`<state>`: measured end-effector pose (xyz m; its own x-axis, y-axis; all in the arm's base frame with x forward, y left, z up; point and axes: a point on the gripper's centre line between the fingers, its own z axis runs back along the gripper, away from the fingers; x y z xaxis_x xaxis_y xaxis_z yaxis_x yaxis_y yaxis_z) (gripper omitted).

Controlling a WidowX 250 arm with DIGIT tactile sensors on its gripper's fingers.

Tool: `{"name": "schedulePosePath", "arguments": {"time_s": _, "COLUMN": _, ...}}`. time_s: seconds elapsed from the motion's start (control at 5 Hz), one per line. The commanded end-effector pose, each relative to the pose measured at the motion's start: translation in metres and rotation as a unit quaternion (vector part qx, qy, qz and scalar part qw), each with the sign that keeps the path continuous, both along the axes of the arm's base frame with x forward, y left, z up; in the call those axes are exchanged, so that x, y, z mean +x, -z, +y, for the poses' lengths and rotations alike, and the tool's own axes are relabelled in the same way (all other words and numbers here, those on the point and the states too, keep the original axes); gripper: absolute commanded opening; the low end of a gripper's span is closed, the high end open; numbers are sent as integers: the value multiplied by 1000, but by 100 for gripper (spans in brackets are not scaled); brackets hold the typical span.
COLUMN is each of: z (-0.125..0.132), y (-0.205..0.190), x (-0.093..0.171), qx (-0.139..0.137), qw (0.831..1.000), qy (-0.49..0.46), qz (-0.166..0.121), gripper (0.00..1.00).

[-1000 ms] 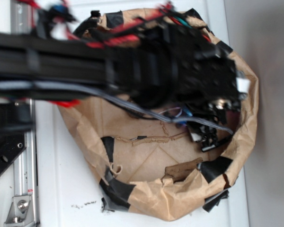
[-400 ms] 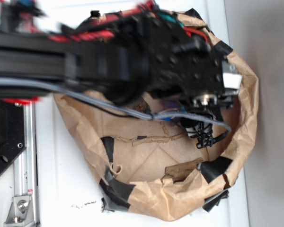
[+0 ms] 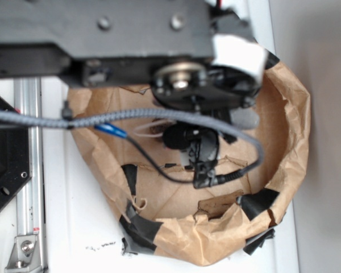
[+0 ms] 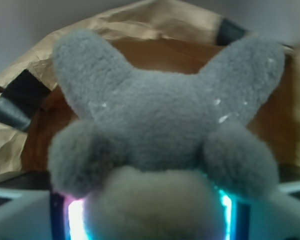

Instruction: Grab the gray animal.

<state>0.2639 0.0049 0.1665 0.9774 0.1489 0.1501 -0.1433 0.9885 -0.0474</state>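
The gripper (image 4: 149, 220) is closed on one gray animal (image 4: 160, 135), which fills most of the wrist view. The plush sits between the two pale fingers (image 4: 20, 215) at the bottom corners of that view, its lower, lighter part wedged between them with a strip of cyan and pink light glowing on either side. Four gray limbs show: two long ones spread up and outward, two short rounded ones just above the fingers. Its face cannot be seen from here.

Behind the plush stands the wall of one brown paper bag (image 4: 140, 25), crumpled, patched with black tape (image 4: 15, 100).

In the exterior view the arm (image 3: 102, 34) is close to the camera and blurred, covering the top of the frame. Its black lower end (image 3: 196, 145) hangs over the open bag (image 3: 292, 125); the fingers are not distinguishable there, but a rounded gray part of the plush shows at the right. One gray braided cable (image 3: 131, 115) loops across the bag's mouth, with one blue connector (image 3: 111, 131) and a thin black wire beneath it. Black tape patches (image 3: 139, 227) mark the bag's rim in several places. The bag stands on a white table (image 3: 74, 227), beside one metal rail (image 3: 28, 170) at the left. No writing can be read.
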Motion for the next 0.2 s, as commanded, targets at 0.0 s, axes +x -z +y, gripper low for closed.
{"name": "schedulePosePath", "arguments": {"time_s": 0.0, "z": -1, "y": -14, "x": 6, "qx": 21, "qw": 999, "qy": 6, "qz": -26, "gripper": 0}}
